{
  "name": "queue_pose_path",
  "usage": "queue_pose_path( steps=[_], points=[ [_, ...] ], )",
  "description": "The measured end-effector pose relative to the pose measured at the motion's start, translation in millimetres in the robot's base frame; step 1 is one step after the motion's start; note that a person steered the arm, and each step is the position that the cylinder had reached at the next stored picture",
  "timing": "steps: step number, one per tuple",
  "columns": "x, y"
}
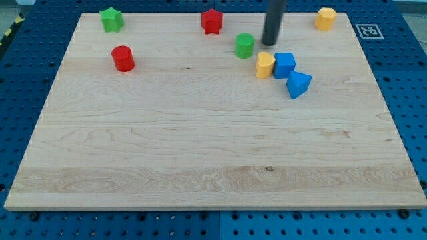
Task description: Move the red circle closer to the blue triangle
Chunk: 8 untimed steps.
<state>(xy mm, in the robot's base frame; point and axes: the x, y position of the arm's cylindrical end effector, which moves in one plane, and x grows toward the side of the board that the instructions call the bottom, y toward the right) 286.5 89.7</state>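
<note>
The red circle stands near the view's upper left of the wooden board. The blue triangle lies right of centre near the top, touching a blue cube just above-left of it. My tip is at the view's top, just above the blue cube and right of a green circle. It is far to the right of the red circle and touches no block.
A yellow block sits against the blue cube's left side. A green star is at the top left, a red star at top centre, a yellow hexagon at the top right. The board's edge drops to a blue pegboard.
</note>
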Motion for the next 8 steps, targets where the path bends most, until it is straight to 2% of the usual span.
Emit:
queue_pose_path(
  steps=[2,4,6,8],
  points=[
    [10,-79],
    [56,-144],
    [64,-159],
    [54,-159]
  ],
)
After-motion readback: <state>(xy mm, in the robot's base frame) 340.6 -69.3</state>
